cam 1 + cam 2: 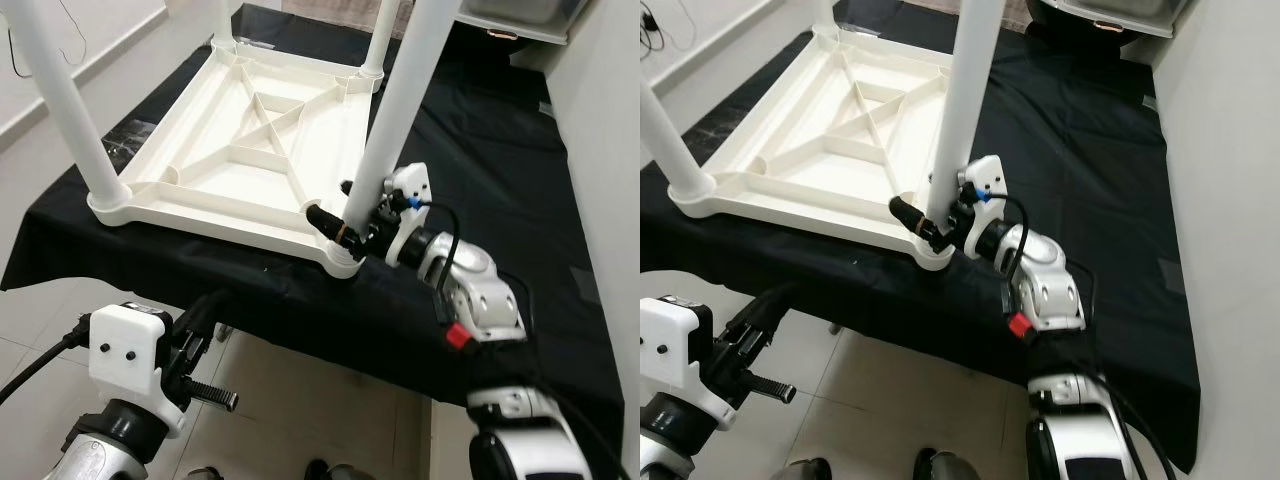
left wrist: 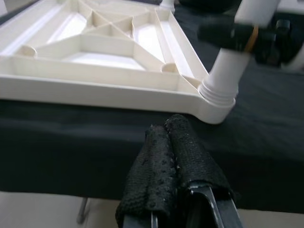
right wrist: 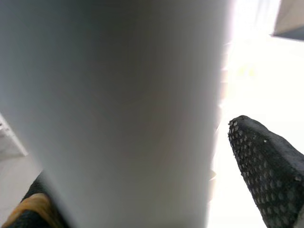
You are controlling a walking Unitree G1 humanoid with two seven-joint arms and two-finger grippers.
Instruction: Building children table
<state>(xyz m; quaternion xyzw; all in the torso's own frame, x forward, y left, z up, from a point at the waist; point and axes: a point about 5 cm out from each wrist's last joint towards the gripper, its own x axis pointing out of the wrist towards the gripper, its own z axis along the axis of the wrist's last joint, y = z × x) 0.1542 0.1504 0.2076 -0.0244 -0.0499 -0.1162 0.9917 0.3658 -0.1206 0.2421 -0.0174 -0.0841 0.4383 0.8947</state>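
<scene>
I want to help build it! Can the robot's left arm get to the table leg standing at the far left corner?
Probably yes. The left gripper hangs shut near the edge of the black-covered bench, and nothing stands between it and that leg; it would need to reach over the bench edge first.

Your head stereo pair looks forward and down onto upturned white table top (image 1: 250, 150) on black cloth (image 1: 1080, 150). Left wrist camera sits low, near cloth edge, facing near right corner leg (image 2: 232, 61). Right wrist camera pressed close against that near right leg (image 3: 118, 109), blurred.
</scene>
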